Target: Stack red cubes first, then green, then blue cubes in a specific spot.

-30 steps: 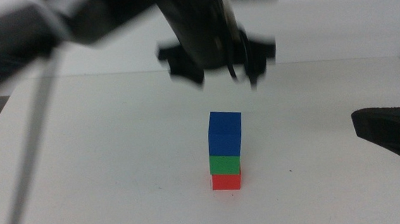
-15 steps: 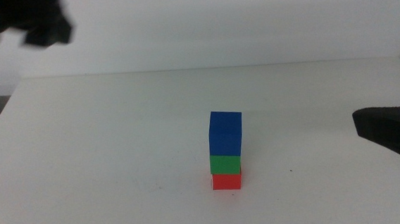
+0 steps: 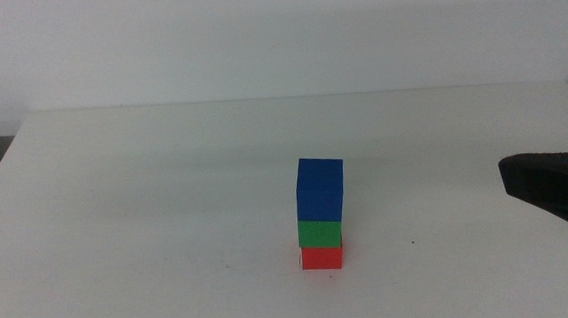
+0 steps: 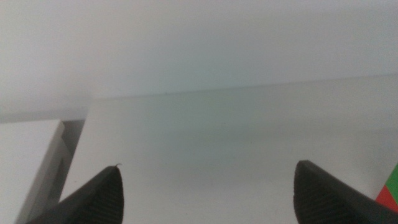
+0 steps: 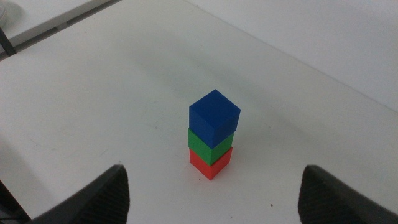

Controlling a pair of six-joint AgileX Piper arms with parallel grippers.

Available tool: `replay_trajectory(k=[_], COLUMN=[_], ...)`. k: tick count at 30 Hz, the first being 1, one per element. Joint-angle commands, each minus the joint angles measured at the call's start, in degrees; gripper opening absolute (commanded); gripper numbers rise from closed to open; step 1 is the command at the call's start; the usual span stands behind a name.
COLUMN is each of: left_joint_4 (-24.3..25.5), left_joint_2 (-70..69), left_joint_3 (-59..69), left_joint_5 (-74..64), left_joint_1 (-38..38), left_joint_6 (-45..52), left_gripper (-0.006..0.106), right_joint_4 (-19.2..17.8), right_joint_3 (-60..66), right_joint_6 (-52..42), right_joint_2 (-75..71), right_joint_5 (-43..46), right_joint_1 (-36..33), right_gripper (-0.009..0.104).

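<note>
The red cube [image 3: 322,258] sits on the white table, the green cube [image 3: 320,233] on it and the blue cube [image 3: 320,189] on top, a straight stack near the middle. The marked spot is hidden under the stack. The right wrist view shows the same stack: blue [image 5: 214,116], green [image 5: 208,146], red [image 5: 210,163]. My right gripper [image 5: 214,168] is open and empty and waits at the right side [image 3: 546,181], apart from the stack. My left gripper [image 4: 208,165] is open and empty, well left of the stack. Slivers of green [image 4: 393,183] and red [image 4: 387,202] show in its view.
The white table [image 3: 148,219] has its far edge against a pale wall. Its left edge [image 4: 78,149] borders a lower white surface. A tiny dark speck [image 3: 413,242] lies right of the stack.
The left arm, which hung above the stack a second ago, has pulled away to the upper left and almost left the middle view. The stack and the right gripper have not moved.
</note>
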State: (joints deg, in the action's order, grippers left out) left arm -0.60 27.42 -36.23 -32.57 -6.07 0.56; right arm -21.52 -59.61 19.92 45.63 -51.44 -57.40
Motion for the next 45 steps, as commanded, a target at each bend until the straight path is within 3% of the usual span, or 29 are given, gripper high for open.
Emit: replay_trajectory(k=[1,12,24,27,30,32,35,40,45], left_joint_4=[0.6,1.3,-0.4,-0.3,-0.5,-0.5,-0.5,-4.2,-5.9], left_joint_2=[-3.9,-15.7,-17.6,-17.6,-17.6,-18.3,-20.1,-23.4,-26.5], left_joint_3=[1.7,2.3,2.4,3.0,6.4,10.1,15.0,23.2,30.0], left_joint_5=[1.1,0.7,-0.2,0.2,4.7,8.4,10.3,12.7,16.6], left_joint_1=[0.3,0.3,0.3,0.3,0.3,0.3,0.3,0.3,0.3], left_joint_6=[-0.6,-0.6,-0.6,-0.6,-0.6,-0.6,-0.6,-0.6,-0.6], left_gripper=[0.094,0.094,0.094,0.094,0.094,0.094,0.094,0.094,0.094], right_joint_4=[-0.4,-0.4,0.3,7.3,19.6,21.5,19.0,10.4,10.2], right_joint_3=[0.1,0.1,1.2,5.7,13.2,19.1,27.3,40.3,50.2], right_joint_6=[-0.3,-0.3,-0.3,-0.3,-0.3,-0.3,-0.3,-0.3,-0.3], right_joint_2=[-0.2,-0.2,-0.2,-0.2,-0.2,-0.2,-2.3,-13.2,-28.2], right_joint_5=[0.5,0.5,1.2,7.6,22.0,30.8,39.2,39.9,35.3], right_joint_1=[0.0,0.0,0.2,3.8,11.2,17.6,26.0,36.3,43.2], right_gripper=[0.093,0.093,0.093,0.093,0.093,0.093,0.093,0.093,0.093])
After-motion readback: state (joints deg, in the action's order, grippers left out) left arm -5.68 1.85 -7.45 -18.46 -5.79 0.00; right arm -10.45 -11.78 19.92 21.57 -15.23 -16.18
